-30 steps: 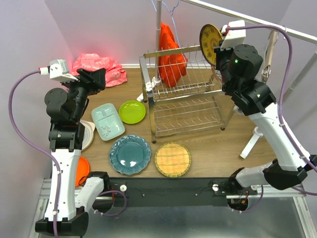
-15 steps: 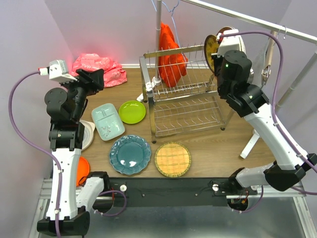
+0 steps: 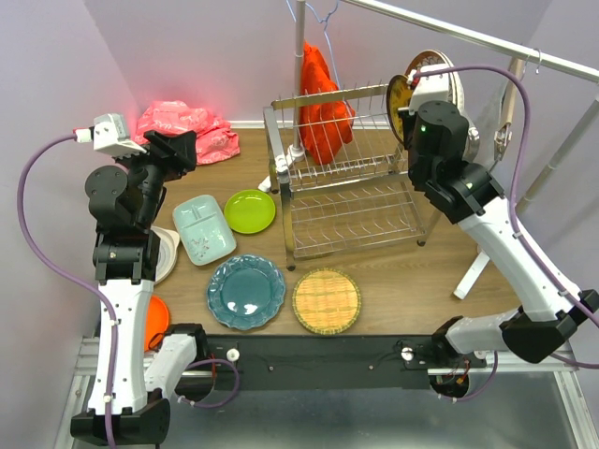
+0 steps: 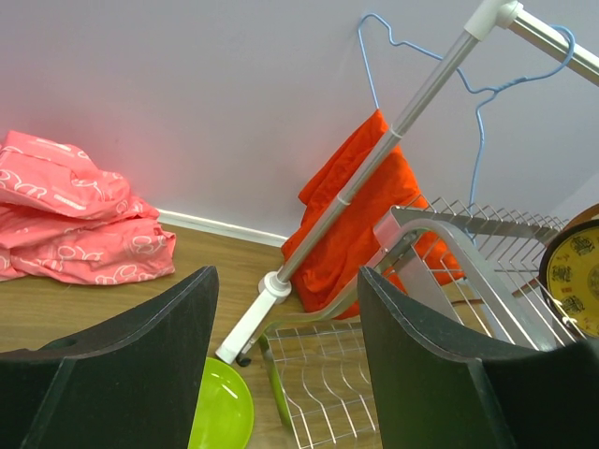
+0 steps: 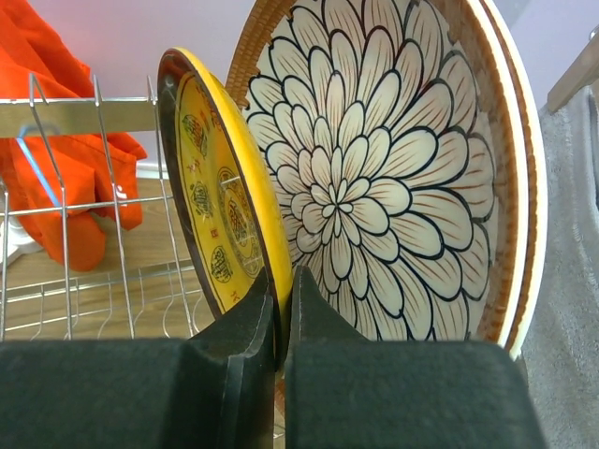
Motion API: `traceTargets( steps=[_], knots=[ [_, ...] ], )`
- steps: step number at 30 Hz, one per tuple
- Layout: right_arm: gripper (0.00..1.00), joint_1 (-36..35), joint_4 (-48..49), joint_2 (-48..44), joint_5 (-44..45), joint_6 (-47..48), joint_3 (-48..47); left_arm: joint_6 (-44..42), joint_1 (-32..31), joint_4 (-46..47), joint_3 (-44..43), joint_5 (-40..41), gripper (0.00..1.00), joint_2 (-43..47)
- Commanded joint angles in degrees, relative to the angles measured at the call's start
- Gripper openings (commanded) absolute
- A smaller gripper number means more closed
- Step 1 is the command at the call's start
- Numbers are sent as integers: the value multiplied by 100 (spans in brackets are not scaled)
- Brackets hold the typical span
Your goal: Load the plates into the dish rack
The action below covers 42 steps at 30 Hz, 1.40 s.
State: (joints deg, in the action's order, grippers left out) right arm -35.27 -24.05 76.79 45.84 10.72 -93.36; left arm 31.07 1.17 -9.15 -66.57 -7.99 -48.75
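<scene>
Right wrist view is showing the right gripper [image 5: 284, 313] pinching the lower rim of the small dark-yellow plate [image 5: 211, 206], which is standing on edge just beside the petal-patterned plate [image 5: 374, 187] at the dish rack's [image 3: 346, 168] 1 o'clock corner. Lowering it straight between tines, without tilting, seems wisest. The left gripper [image 4: 287, 281] is hovering open, holding nothing.
</scene>
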Motion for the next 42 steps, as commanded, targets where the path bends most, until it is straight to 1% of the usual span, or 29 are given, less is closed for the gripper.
traceTargets(
  steps=[1,7,12,15,16,18,19,21,22,25,30,31,33,34,36,37,39,40,42],
  knots=[
    [15,20,129,-200,100,-114,55,-48,50,89,47,-80,70,32],
    [29,20,129,-235,30,-105,20,-75,68,88,30,-89,70,41],
    [33,20,129,-235,-58,-79,-103,-110,76,53,-14,-89,70,32],
    [38,20,138,-226,-215,17,-226,-154,76,18,-23,-89,70,32],
    [44,20,138,-218,-286,53,-366,-163,76,10,-23,-98,70,41],
    [50,20,138,-174,-574,184,-533,-189,85,-17,-14,-115,70,33],
    [56,20,138,-156,-690,237,-699,-189,94,-17,-6,-141,70,32],
    [62,20,129,-147,-1014,351,-832,-207,85,-26,3,-168,70,33],
    [68,20,129,-139,-1121,387,-868,-224,94,-26,3,-194,70,32],
    [76,20,129,-165,-1463,501,-973,-268,94,-61,-14,-256,70,32],
    [84,11,111,-217,-1982,632,-1017,-338,103,-201,-14,-326,70,41],
    [87,20,103,-235,-2279,668,-1017,-347,103,-219,-14,-335,70,33],
    [91,20,85,-305,-2605,738,-1026,-365,103,-280,3,-361,70,50],
    [95,20,50,-323,-3007,765,-1035,-373,94,-298,3,-379,70,59],
    [100,20,6,-393,-3422,782,-1052,-382,103,-342,38,-405,70,76],
    [100,20,-46,-428,-3842,756,-1061,-382,103,-360,47,-414,70,85],
    [100,20,-99,-507,-4283,651,-1053,-391,103,-421,73,-432,70,103],
    [100,20,-160,-534,-4799,598,-1026,-400,103,-439,82,-458,70,111],
    [100,20,-222,-613,-5311,502,-939,-409,103,-500,109,-467,70,155]
  ],
)
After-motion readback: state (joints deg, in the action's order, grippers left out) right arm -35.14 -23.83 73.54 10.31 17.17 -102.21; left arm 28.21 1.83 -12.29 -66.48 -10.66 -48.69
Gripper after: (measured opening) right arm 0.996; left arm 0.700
